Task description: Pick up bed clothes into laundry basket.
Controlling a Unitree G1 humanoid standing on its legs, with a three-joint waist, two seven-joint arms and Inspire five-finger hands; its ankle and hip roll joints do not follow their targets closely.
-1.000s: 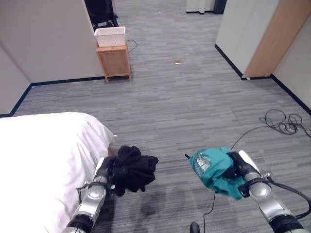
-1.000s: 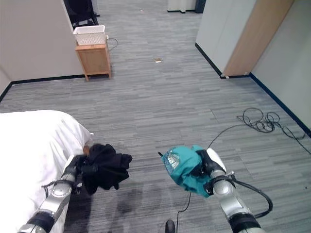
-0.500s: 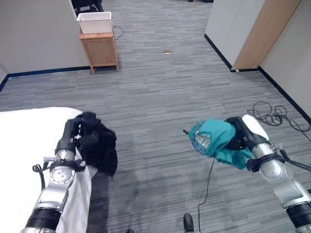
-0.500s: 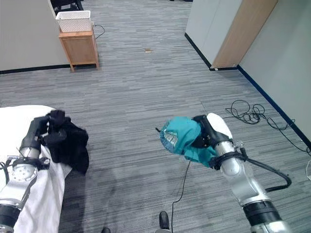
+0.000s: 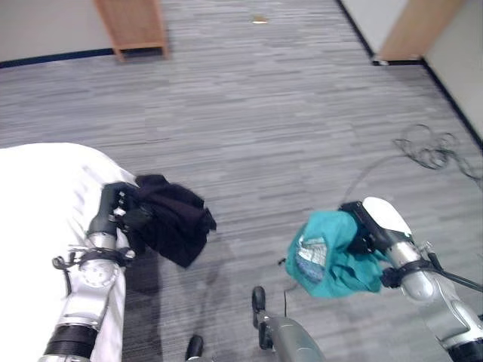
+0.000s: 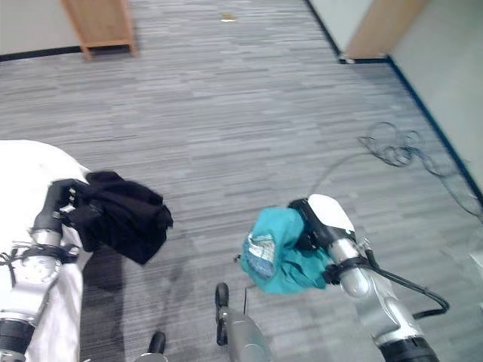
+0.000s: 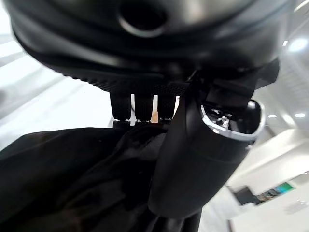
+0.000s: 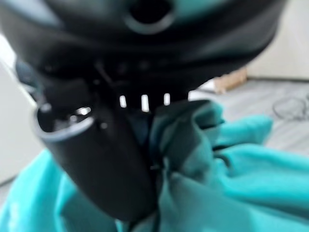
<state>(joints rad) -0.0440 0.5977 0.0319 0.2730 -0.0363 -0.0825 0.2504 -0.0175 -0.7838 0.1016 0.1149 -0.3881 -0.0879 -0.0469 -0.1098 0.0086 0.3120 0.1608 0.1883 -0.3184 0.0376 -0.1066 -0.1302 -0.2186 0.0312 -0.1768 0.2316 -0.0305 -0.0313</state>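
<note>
My left hand is shut on a bunched black garment that hangs beside the edge of the white bed. In the left wrist view the thumb presses into the black cloth. My right hand is shut on a teal garment with a printed patch, held above the grey floor. The right wrist view has the thumb curled into the teal cloth.
A wooden side table stands at the far left by the wall. A tan door with a dark skirting line is at the far right. A loose cable coil lies on the grey carpet.
The camera has tilted down, so the white basket on the side table has left the picture. Both hands keep their garments; the black garment now hangs farther out from the bed edge.
</note>
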